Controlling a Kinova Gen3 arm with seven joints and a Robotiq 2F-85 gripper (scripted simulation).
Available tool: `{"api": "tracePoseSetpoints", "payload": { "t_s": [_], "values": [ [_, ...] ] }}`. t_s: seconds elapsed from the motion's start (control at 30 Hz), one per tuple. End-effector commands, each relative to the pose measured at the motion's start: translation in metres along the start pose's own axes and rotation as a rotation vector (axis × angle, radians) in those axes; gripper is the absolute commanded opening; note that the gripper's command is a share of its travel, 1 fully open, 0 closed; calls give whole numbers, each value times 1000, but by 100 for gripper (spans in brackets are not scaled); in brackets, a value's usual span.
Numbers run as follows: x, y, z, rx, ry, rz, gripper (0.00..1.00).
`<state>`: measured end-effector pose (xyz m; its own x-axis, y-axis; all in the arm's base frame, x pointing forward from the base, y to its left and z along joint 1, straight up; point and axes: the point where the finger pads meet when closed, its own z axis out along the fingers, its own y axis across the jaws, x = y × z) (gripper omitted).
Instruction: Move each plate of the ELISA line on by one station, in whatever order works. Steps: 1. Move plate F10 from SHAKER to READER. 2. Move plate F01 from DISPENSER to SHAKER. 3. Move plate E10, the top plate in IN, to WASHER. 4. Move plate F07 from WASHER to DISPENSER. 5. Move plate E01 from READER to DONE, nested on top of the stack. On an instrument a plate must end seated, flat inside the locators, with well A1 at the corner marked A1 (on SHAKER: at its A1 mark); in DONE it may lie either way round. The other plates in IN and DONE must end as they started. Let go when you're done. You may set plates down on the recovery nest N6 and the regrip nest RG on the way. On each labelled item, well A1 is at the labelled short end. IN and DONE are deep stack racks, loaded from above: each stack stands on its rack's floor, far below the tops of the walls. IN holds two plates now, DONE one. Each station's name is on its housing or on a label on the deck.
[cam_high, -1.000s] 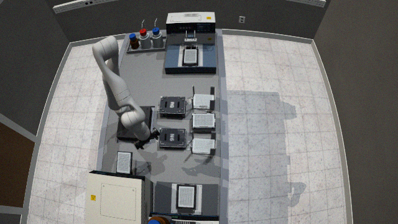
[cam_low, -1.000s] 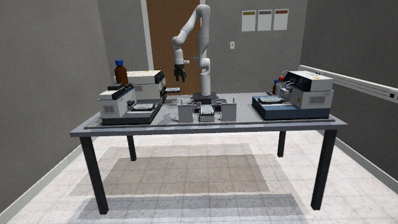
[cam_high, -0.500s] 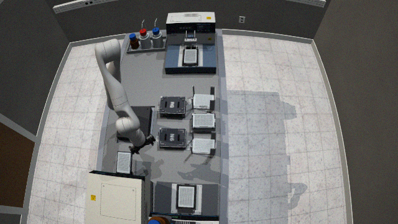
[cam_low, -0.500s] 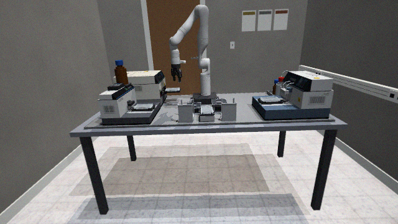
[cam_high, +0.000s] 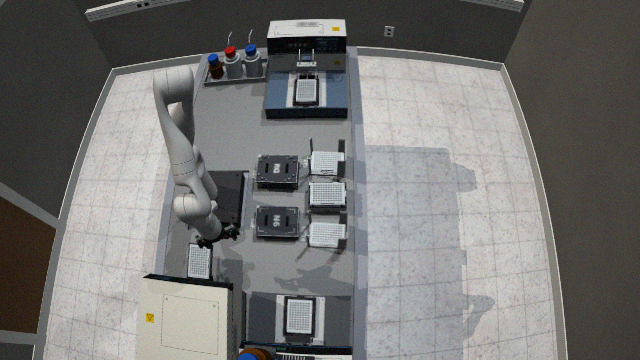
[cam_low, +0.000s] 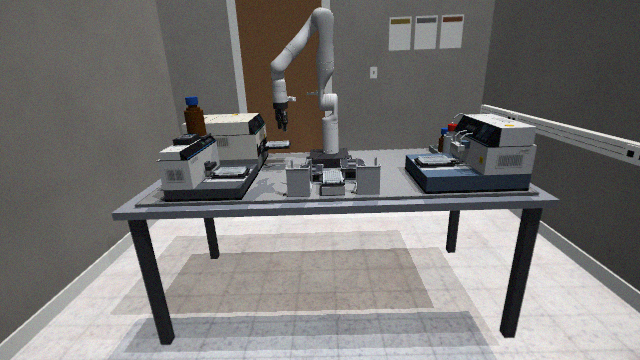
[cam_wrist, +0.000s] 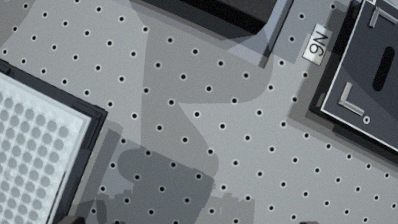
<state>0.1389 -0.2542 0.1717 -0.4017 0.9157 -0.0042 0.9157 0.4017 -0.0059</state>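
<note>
open deck (cam_wrist: 210, 115) passable | flanks: plate (cam_wrist: 35, 150), N6 nest (cam_wrist: 370, 80)

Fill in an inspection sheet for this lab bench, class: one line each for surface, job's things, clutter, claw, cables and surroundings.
Surface: grey table carrying a perforated deck.
Job's things: well plates sit by the cream instrument, on the blue-based instrument, at the near-end station and in the middle row. Nest N6 and the second nest hold no plate.
Clutter: three capped bottles in a tray.
Claw: claw open, holding nothing, hanging above the deck near the plate by the cream instrument.
Cables: thin tubes rise from two bottles; no others seen.
Surroundings: brown door, three wall sheets, tiled floor.
</note>
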Motion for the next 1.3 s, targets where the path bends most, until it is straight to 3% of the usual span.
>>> {"api": "tracePoseSetpoints", "payload": {
  "t_s": [0.0,0.33,0.8,0.97,1.27],
  "values": [
    [-1,-17,-1,-1,-6,9,100],
    [2,-36,0,-5,4,226,100],
    [0,-73,0,-6,1,202,100],
    [-9,-89,-1,-5,-1,419,100],
    [-26,-112,0,-7,0,396,100]
  ]
}}
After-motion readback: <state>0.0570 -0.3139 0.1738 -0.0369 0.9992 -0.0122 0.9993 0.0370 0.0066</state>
